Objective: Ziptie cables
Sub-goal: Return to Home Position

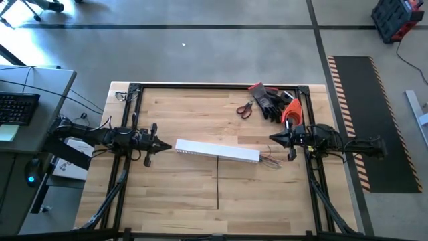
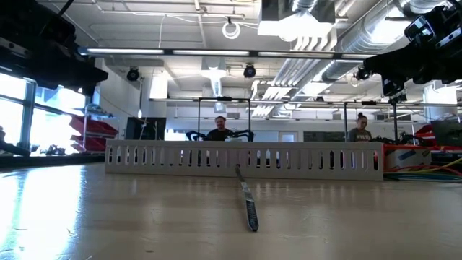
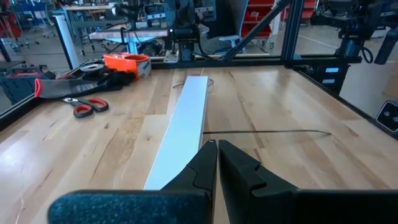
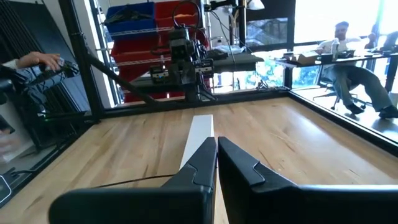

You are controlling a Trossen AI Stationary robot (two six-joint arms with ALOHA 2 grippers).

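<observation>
The cables [image 1: 271, 161] are thin wires that splay out of the right end of a long white comb-toothed duct [image 1: 217, 151] lying across the table's middle. In the low view their coloured ends [image 2: 426, 173] show beside the duct [image 2: 245, 160]. A black zip tie [image 1: 217, 181] lies flat on the wood, running from the duct toward the near edge [image 2: 247, 202]. My left gripper [image 1: 167, 144] hovers shut just off the duct's left end [image 3: 183, 130]. My right gripper [image 1: 273, 138] hovers shut above the cables, off the duct's right end [image 4: 200, 134]. Both touch nothing.
Red-handled scissors [image 1: 245, 109], black gloves [image 1: 271, 102] and an orange tool [image 1: 292, 112] lie at the far right corner. A black frame [image 1: 221, 86] rims the table. Bare wood lies to the near side of the duct. People sit in the room beyond.
</observation>
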